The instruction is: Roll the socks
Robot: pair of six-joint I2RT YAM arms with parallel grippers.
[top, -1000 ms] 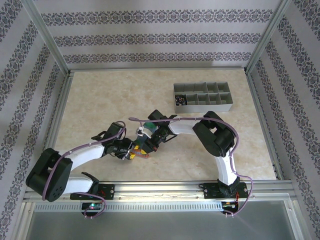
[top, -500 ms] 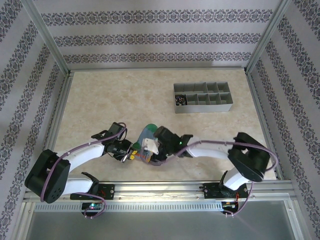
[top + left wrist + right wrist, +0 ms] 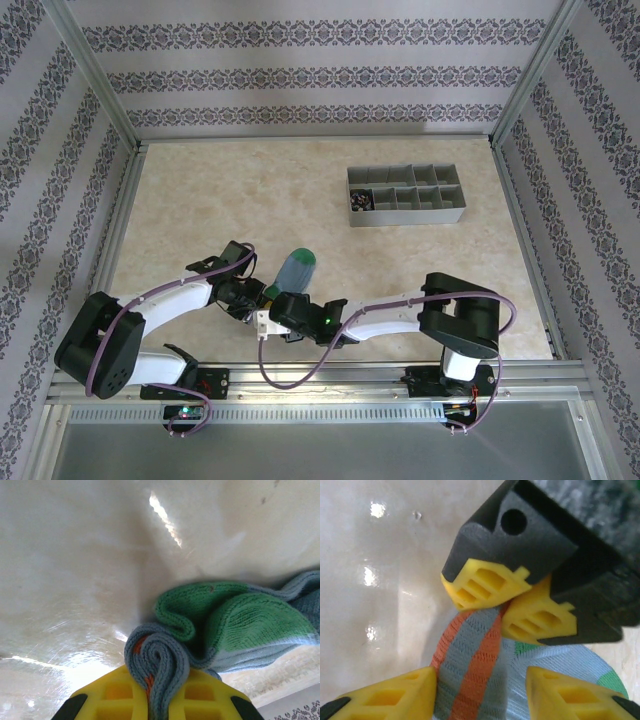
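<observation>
- At the near edge of the counter (image 3: 220, 190), just ahead of the arm bases, the two hands meet over the grey-blue sock (image 3: 296, 268).
- The left hand (image 3: 155, 692) is clamped on a folded ridge of the sock's cuff end. The knit is squeezed between its yellow fingers (image 3: 117, 702).
- The right hand (image 3: 480, 692) reaches across from the right side and stands partly open. It has one finger on each side of the orange-striped cuff, just below the left hand's tips. Whether its pads press the fabric, I cannot tell.
- The sock lies on the counter with its green toe pointing away from the arms, toward the middle.
- The black sock (image 3: 360, 201) sits in the near-left compartment of the grey tray (image 3: 410, 216), which is far to the right and well apart from the hands.
- Bare counter opens to the left, beyond and to the right of the hands.
- The near metal rail (image 3: 320, 372) runs close behind the hands, so that side is tight.
- Metal rails also border the left, far and right edges, with slanted posts rising from the far corners.
- The surface is pale, marbled and glossy, with bright patches of glare in both wrist views.
- Walls (image 3: 320, 75) with bands of dark floral pattern close in the left, far and right sides.
</observation>
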